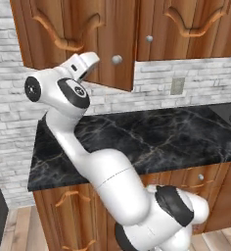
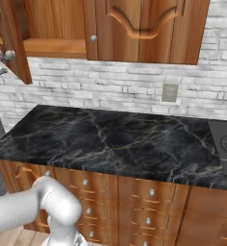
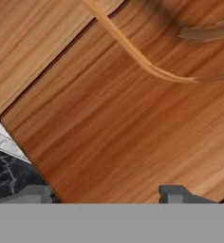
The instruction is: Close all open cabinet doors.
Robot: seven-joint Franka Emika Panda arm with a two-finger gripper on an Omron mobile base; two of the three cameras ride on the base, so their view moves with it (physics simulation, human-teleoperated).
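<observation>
A white robot arm (image 1: 103, 166) reaches up from the lower right toward an open cabinet door (image 1: 83, 39), its hand close against the reddish-brown panel near the round silver knob (image 1: 117, 60). Beside it, a second cabinet door (image 1: 186, 27) sits shut above a grey brick wall. Below stretches a black marble surface (image 1: 151, 142) over wooden drawer fronts (image 1: 200, 179).

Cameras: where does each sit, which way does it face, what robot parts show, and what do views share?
Left base view: behind-left of the arm, looking forward-down at the black marble counter and open cabinet door; white arm and end effector at the door.
Right base view: behind-right, same counter, open door at left edge, closed cabinet door; arm elbow lower left.
Hand view: on the hand, facing the door panel close up; end effector fingertips at bottom.
Shared: both base views show the counter, brick wall, outlet.
</observation>
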